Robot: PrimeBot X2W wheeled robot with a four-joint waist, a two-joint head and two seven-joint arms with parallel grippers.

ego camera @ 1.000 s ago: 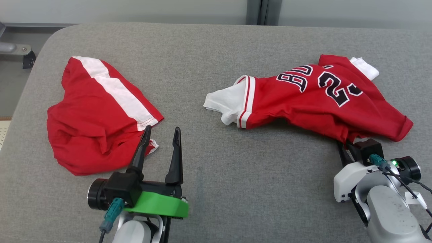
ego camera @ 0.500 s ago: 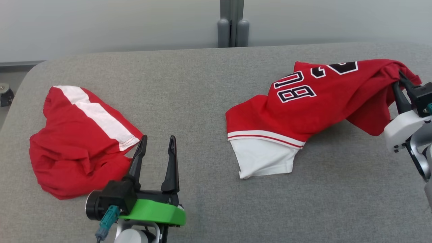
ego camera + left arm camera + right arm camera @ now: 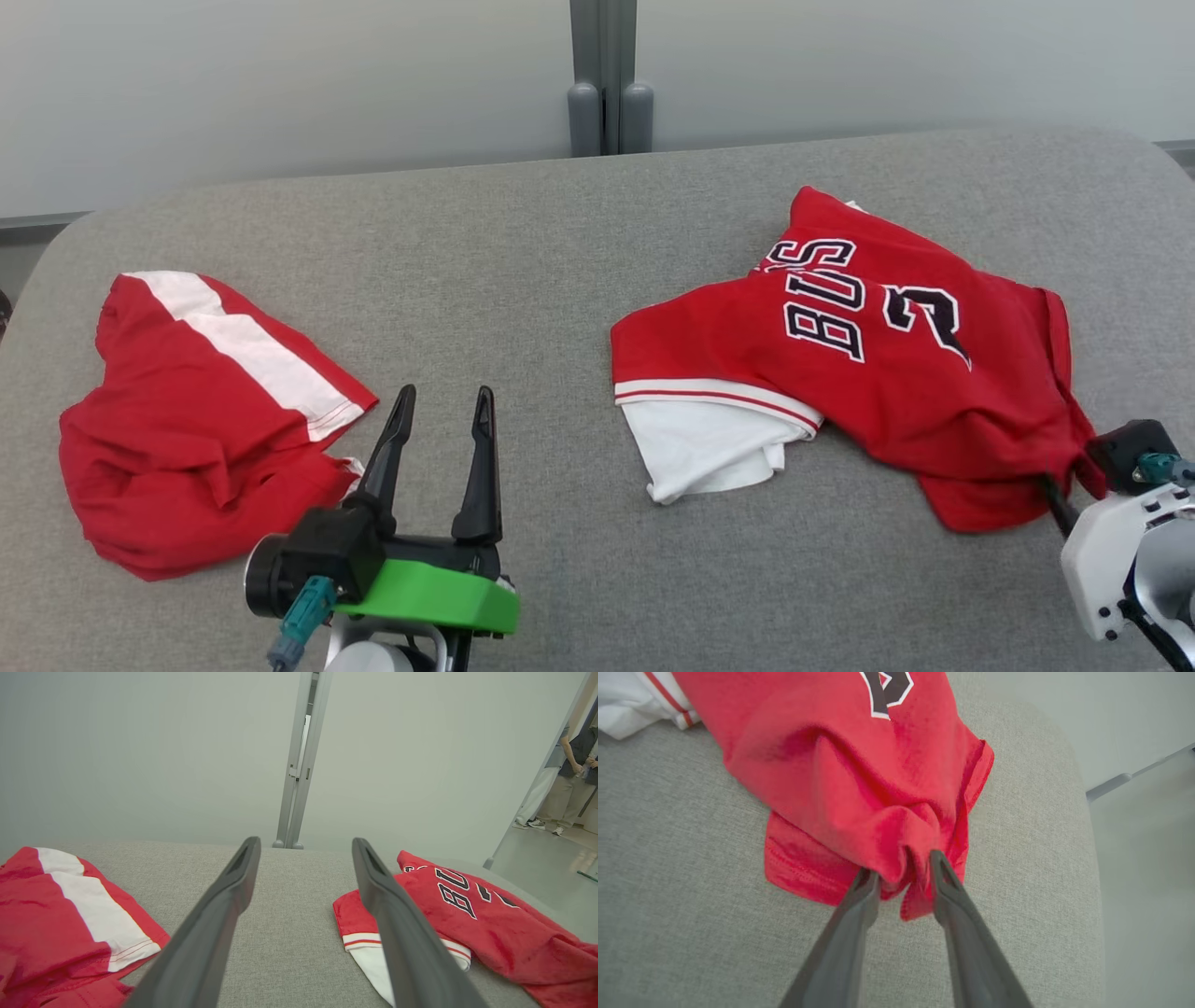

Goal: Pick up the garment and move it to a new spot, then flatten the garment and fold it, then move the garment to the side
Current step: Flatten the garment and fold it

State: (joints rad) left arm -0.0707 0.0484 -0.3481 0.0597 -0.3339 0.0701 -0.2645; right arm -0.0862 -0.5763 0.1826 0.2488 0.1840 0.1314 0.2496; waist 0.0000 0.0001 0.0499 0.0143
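A red jersey (image 3: pixel 887 373) with black lettering and a white sleeve lies crumpled on the right half of the grey cushioned surface (image 3: pixel 560 261). My right gripper (image 3: pixel 1074 478) is at the jersey's near right corner, opening to let go of a bunched fold of red cloth; the fold shows in the right wrist view (image 3: pixel 903 868), with the jersey (image 3: pixel 859 765) trailing away from it. My left gripper (image 3: pixel 445 397) hovers open and empty over bare surface between the two garments, also seen in the left wrist view (image 3: pixel 306 844), where the jersey (image 3: pixel 490 924) is to its right.
Red shorts (image 3: pixel 205 439) with a white stripe lie bunched on the left, close to my left fingers. A grey wall and a metal post (image 3: pixel 602 84) stand behind the surface. People (image 3: pixel 565 765) stand in a doorway far right. The surface's right edge (image 3: pixel 1083 812) is near the jersey.
The head camera has tilted up. My right gripper, holding the jersey, swung it up and to the right, then came back down toward me; the jersey now lies turned, lettering up. The left gripper stayed.
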